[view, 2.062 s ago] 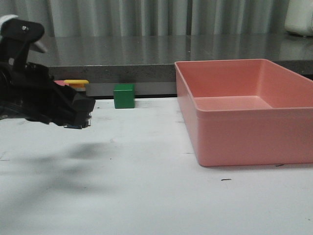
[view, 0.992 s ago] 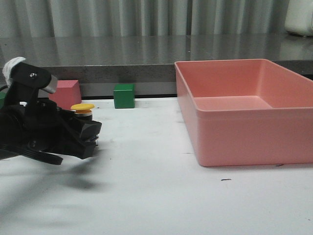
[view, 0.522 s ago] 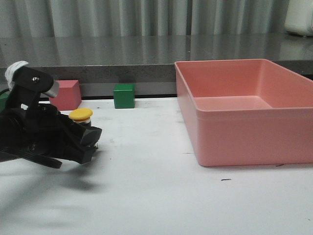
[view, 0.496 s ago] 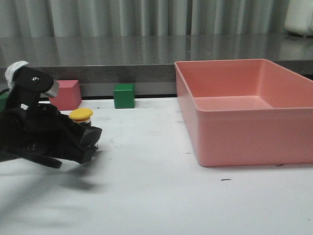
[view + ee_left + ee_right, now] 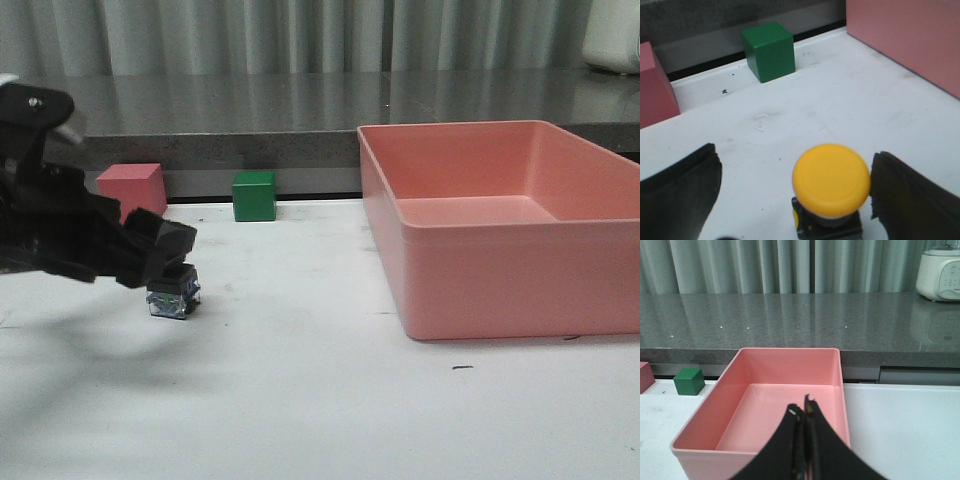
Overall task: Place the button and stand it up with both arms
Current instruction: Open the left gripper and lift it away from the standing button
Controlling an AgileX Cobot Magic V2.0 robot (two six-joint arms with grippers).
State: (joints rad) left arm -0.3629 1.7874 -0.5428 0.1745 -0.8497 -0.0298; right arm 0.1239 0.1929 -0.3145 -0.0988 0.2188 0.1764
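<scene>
Small push-button switch with the round yellow mushroom cap (image 5: 831, 179) stands upright on the white worktop (image 5: 320, 400), left side, dark square base with bluish-silver contacts (image 5: 172, 300) down on the surface. In the front view the cap is hidden behind the left arm; only the base shows.

Left gripper (image 5: 795, 197) is spread wide around the button. Left wrist view shows both black fingers (image 5: 677, 195) apart from the cap, white worktop visible in the gaps on either side, so nothing is gripped. In the front view the black left arm (image 5: 70, 230) sits just above the base.

Right gripper (image 5: 803, 412) has its fingers pressed together with nothing between them, held up on the near side of and pointing towards the salmon-pink rectangular plastic bin (image 5: 500, 225) on the right of the worktop. Right arm doesn't show in the front view.

Far side of the worktop: green cube (image 5: 254, 195) against the grey stone ledge (image 5: 300, 120), pink block (image 5: 132, 190) to its left. Both well apart from the button. Small dark mark (image 5: 462, 367) on the worktop just near of the bin.
</scene>
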